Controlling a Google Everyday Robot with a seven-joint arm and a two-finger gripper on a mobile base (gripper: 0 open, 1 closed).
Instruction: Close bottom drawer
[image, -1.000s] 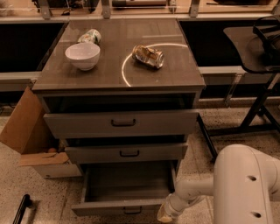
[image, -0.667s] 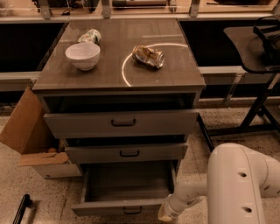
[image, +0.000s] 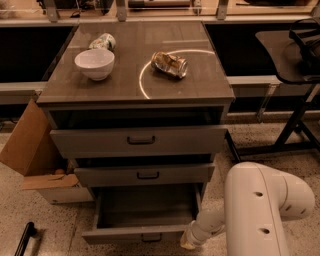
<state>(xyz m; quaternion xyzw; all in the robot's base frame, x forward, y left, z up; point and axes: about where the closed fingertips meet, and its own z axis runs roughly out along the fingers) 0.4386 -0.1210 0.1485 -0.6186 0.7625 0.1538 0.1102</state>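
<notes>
The bottom drawer of the grey cabinet stands pulled far out, its deep grey box empty, its low front and small dark handle at the lower edge of the view. My gripper is at the drawer front's right end, low near the floor, at the tip of my white arm. The middle drawer and top drawer above stand slightly out.
On the cabinet top are a white bowl, a crushed can and a lying can. A cardboard box sits left of the cabinet. A black table with legs stands right. A dark object lies on the floor.
My arm has shifted left and closer to the camera; the gripper stays at the bottom drawer's front right corner. The drawer has moved slightly inward.
</notes>
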